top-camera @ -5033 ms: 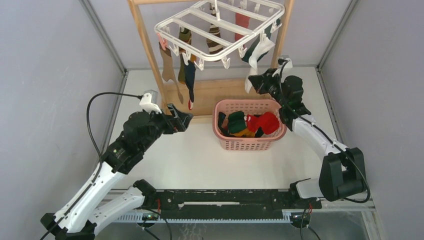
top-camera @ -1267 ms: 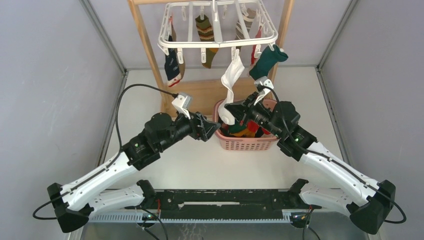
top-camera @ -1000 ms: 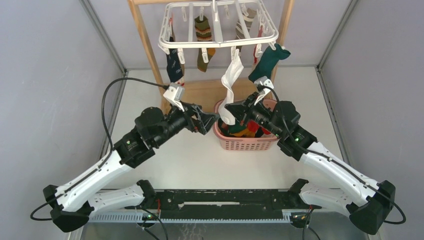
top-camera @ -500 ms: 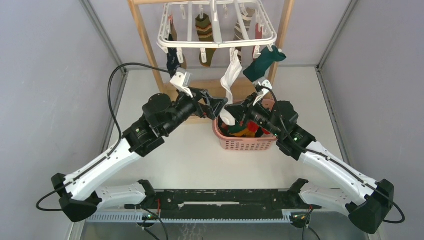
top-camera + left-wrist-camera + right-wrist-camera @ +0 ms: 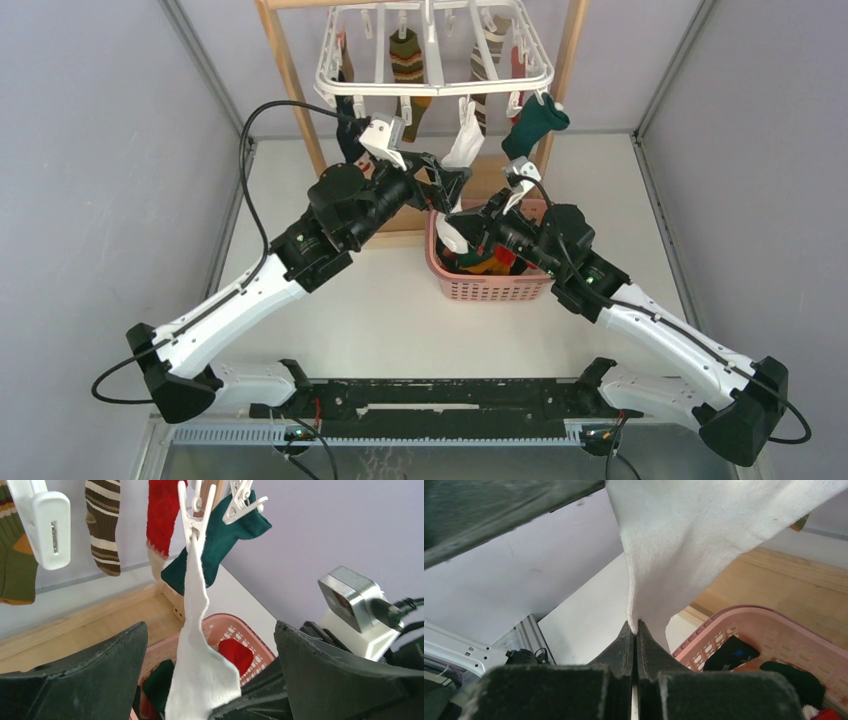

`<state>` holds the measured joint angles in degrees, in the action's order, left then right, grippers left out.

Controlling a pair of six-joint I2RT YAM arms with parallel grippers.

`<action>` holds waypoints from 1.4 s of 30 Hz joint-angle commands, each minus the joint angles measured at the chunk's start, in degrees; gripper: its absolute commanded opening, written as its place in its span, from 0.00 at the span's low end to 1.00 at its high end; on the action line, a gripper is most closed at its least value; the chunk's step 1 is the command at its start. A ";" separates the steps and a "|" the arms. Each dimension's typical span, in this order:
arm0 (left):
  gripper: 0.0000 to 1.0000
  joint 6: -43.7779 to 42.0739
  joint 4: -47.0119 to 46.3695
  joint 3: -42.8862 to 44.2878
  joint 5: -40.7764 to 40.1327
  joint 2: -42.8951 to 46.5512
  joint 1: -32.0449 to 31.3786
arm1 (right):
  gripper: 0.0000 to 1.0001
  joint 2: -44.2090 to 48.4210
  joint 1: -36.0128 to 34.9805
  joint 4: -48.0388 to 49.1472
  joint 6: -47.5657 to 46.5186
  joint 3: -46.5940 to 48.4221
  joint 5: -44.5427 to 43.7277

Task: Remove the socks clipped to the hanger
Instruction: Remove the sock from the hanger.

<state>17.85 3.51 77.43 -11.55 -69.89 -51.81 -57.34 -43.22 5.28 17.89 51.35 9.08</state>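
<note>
Left pincer (image 5: 452, 186): wide, raised just below the near rim of the hanger (image 5: 440, 90). Its fingers stand either side of the white sock (image 5: 197, 630) without closing on it.

White sock: clipped at its top to the near rim and hanging down, slack.

Other socks on the hanger, in the left wrist view: green striped sock (image 5: 12, 565), brown striped sock (image 5: 102, 525), red sock (image 5: 162, 510), dark green sock (image 5: 225, 535) at the right corner.

Right pincer (image 5: 634, 627): narrow, clamped on the lower edge of the white sock, above the left rim of the pink basket (image 5: 490, 285). The basket stands on the desk (image 5: 400, 320) and contains loose socks.
</note>
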 commanded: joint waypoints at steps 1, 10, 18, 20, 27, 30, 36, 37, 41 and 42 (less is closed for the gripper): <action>1.00 -1.25 -3.24 4.45 1.59 -1.36 1.87 | 0.00 0.85 -1.01 0.80 -0.27 0.20 -0.78; 1.00 0.34 -4.98 9.49 6.85 -5.38 5.68 | 0.00 2.05 -1.36 1.32 -0.22 -1.49 -1.43; 0.97 1.33 -6.06 11.42 7.57 -7.71 6.34 | 0.00 2.08 -1.43 1.49 -0.47 -2.13 -1.69; 0.94 1.63 -7.00 11.11 7.48 -7.91 6.37 | 0.00 2.07 -1.43 1.51 -0.65 -2.13 -1.79; 0.74 2.50 -7.44 13.27 7.64 -10.48 6.77 | 0.00 2.83 -1.70 1.00 -0.98 -2.13 -2.11; 0.71 2.62 -7.64 14.24 7.28 -11.59 6.86 | 0.00 3.16 -1.82 0.49 -1.27 -2.13 -2.28; 0.69 3.27 -8.57 14.94 6.46 -12.65 6.86 | 0.00 4.11 -2.13 0.00 -1.68 -2.43 -2.57; 0.69 3.32 -8.72 14.94 6.25 -12.66 6.83 | 0.00 4.27 -2.21 -0.08 -1.71 -2.52 -2.58; 0.67 3.81 -9.57 14.86 5.77 -12.58 6.82 | 0.00 4.74 -2.19 -0.35 -1.89 -2.74 -2.67; 0.66 3.94 -9.90 14.87 5.70 -12.58 6.85 | 0.00 4.84 -2.21 -0.43 -1.98 -2.81 -2.67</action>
<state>20.64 -2.48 88.62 -4.99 -82.87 -45.23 -53.98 -44.84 4.67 17.02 48.95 6.94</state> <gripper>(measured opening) 0.671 0.026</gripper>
